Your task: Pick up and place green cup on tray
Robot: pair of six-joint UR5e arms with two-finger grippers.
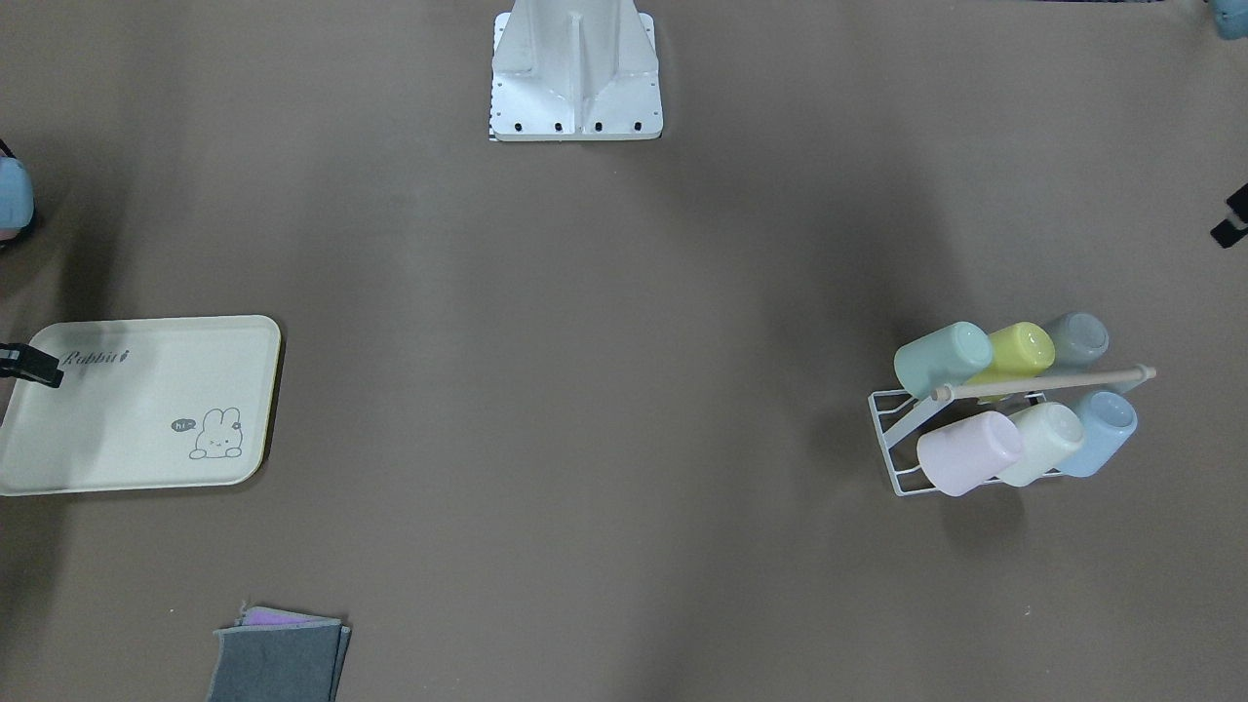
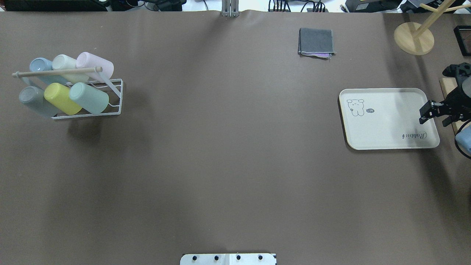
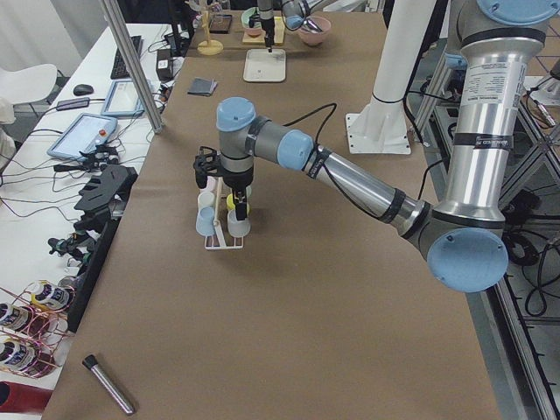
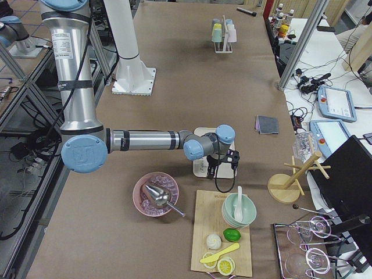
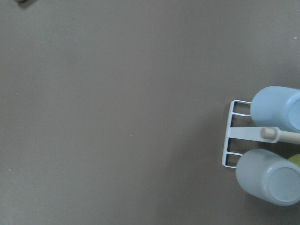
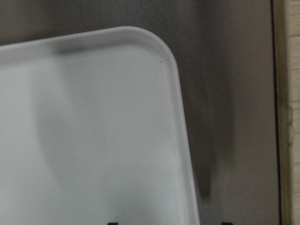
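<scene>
The overhead view shows the green cup [image 2: 89, 97] lying tilted on the white wire rack [image 2: 116, 96], in the row nearer the robot. It sits at the end toward the middle of the table [image 2: 228, 154], just beside the yellow-green cup [image 2: 62, 98]. The tray [image 2: 386, 127] lies at the opposite end of the table, well apart from the rack.

The left wrist view shows only the far end of the rack: the blue cup [image 5: 276, 108], the grey cup [image 5: 269, 178] and a wooden rod [image 5: 281, 135]. The green cup is outside that view.

The exterior left view shows the left gripper [image 3: 234, 206]. The left arm reaches out over the table with the wrist turned down, high up beside the rack's outer end. This gripper is spread wide.

The right gripper [image 2: 425, 113] hangs over the tray's outer short edge, near the "Rabbit" script. The right forearm runs level and low, as the exterior right view shows. In the right wrist view two dark fingertips [image 6: 112, 222] stand apart at the bottom edge: the gripper is spread and holds nothing.
</scene>
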